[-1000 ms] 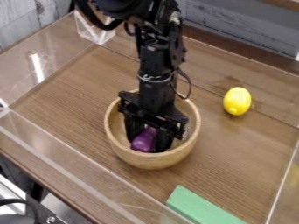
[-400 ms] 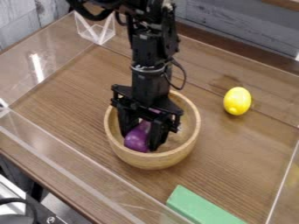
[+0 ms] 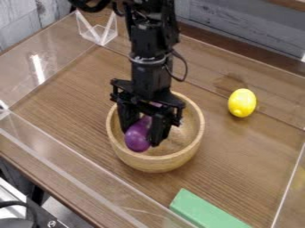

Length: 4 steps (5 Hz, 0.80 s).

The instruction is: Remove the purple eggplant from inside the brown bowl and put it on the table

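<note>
The purple eggplant (image 3: pixel 138 135) hangs between the fingers of my gripper (image 3: pixel 142 130), which is shut on it and points straight down. It is lifted just off the bottom of the brown bowl (image 3: pixel 179 153), still inside the bowl, below the rim. The bowl sits on the dark wood table (image 3: pixel 71 98) near the middle. The black arm rises from the gripper toward the top of the view and hides the bowl's far rim.
A yellow lemon (image 3: pixel 242 102) lies on the table to the right of the bowl. A green flat block (image 3: pixel 212 213) sits at the front edge. Clear acrylic walls (image 3: pixel 34 69) border the table on all sides.
The gripper has risen slightly with the eggplant in it, still inside the bowl below the rim. The bowl and lemon have stayed put.
</note>
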Motion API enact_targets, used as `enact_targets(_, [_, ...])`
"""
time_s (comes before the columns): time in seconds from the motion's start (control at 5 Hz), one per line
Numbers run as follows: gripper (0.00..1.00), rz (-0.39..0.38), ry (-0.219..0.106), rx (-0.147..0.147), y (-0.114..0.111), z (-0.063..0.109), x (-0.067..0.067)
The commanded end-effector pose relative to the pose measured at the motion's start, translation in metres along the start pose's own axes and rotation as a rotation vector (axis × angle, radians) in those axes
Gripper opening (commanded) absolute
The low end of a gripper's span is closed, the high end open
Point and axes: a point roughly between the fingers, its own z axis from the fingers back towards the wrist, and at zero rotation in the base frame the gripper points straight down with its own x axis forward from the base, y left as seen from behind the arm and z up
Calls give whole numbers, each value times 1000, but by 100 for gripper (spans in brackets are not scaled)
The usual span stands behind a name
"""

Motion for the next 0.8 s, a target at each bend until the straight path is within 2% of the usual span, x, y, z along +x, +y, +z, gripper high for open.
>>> enact_targets(0.0, [0,9,-76,-8,3,26,8])
enact_targets(0.2, [0,20,-95,-19,7,39,10])
enact_targets(0.4, [0,52,-123,-28,21,52,25])
enact_targets(0.6, [0,100,-141,-28,43,57,45])
